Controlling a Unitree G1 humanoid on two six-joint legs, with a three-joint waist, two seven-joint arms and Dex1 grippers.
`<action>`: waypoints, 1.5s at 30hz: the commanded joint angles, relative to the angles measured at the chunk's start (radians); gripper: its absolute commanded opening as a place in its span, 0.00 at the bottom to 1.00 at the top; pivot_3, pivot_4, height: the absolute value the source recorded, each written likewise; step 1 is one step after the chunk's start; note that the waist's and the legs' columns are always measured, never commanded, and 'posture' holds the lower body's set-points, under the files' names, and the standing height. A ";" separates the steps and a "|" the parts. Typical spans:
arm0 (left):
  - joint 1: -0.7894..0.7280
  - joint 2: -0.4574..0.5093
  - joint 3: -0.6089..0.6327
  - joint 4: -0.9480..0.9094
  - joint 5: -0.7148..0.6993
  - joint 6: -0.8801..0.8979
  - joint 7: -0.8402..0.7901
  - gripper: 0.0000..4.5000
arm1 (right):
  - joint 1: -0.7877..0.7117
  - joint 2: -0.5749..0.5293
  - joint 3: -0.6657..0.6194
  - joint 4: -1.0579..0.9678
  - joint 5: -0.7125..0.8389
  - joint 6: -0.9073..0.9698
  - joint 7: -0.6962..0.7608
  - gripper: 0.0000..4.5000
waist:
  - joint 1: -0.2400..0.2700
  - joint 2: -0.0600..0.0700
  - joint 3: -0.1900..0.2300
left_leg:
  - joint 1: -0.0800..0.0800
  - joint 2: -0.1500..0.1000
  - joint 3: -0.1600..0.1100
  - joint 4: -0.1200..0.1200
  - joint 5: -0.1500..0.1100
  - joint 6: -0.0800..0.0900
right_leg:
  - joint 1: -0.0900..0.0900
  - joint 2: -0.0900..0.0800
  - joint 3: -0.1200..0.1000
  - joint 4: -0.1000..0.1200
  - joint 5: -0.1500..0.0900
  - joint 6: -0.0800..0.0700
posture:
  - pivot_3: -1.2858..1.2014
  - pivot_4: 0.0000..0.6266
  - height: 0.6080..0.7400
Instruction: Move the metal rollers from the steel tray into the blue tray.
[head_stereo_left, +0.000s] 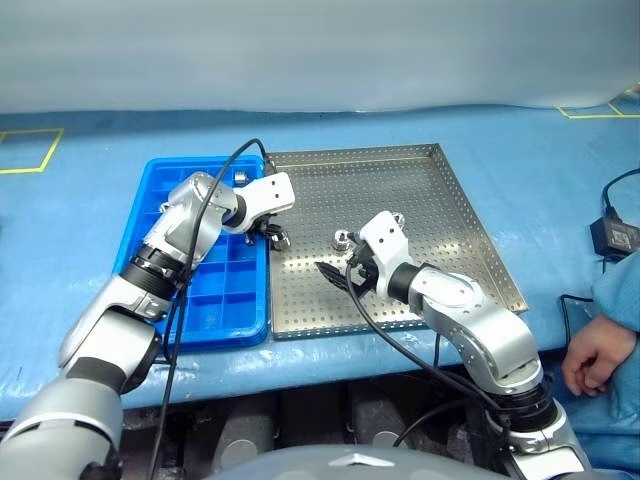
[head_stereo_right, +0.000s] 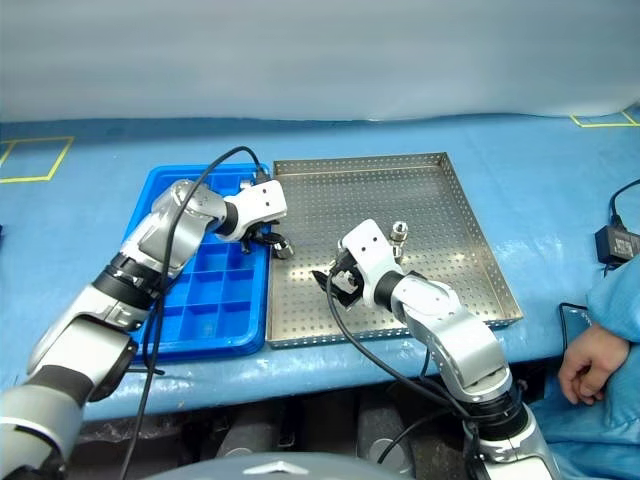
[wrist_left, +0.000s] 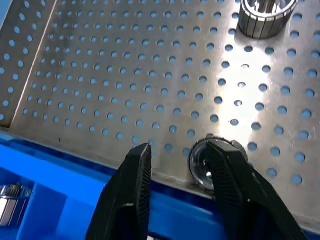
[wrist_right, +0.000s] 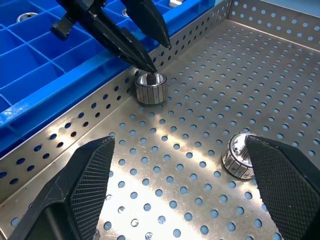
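Beside the steel tray's (head_stereo_left: 470, 235) left rim, the left gripper (wrist_right: 145, 55) hangs part-open above a roller (wrist_right: 151, 88), grabbing nothing. The right gripper (wrist_right: 182, 190) waits wide open.

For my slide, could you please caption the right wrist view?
Open right hand faces two metal rollers on the steel tray.

Steel tray (head_stereo_left: 440, 215): perforated metal, brushed, glossy glare spots. Metal rollers (wrist_right: 150, 88): shiny, ribbed sides. Blue tray (head_stereo_left: 215, 305): glossy moulded plastic. Tabletop (head_stereo_left: 90, 200): covered in matt blue sheet.
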 joint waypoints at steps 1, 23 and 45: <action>-0.043 0.005 -0.038 -0.015 0.024 -0.023 -0.050 0.41 | -0.018 0.012 0.007 -0.006 -0.001 -0.018 0.004 0.98 | 0.000 0.000 0.000 | 0.000 0.000 0.000 0.000 0.000 0.000 | 0.000 0.000 0.000 0.000 0.000 0.000 | 0.48 0.24 1.00; -0.127 -0.029 -0.074 0.176 0.139 -0.202 -0.038 0.76 | 0.007 0.025 0.004 -0.020 -0.017 -0.026 -0.011 0.98 | -0.008 0.000 0.000 | 0.000 0.000 0.000 0.001 0.000 0.000 | -0.001 0.000 0.000 0.001 0.000 0.000 | 0.46 0.24 1.00; -0.091 -0.053 -0.066 0.199 0.144 -0.180 -0.061 0.50 | 0.007 0.026 0.001 -0.021 -0.023 -0.030 -0.013 0.98 | -0.017 0.000 0.000 | 0.000 0.001 0.001 0.002 0.000 0.000 | -0.001 0.001 0.001 0.002 0.001 0.001 | 0.46 0.24 1.00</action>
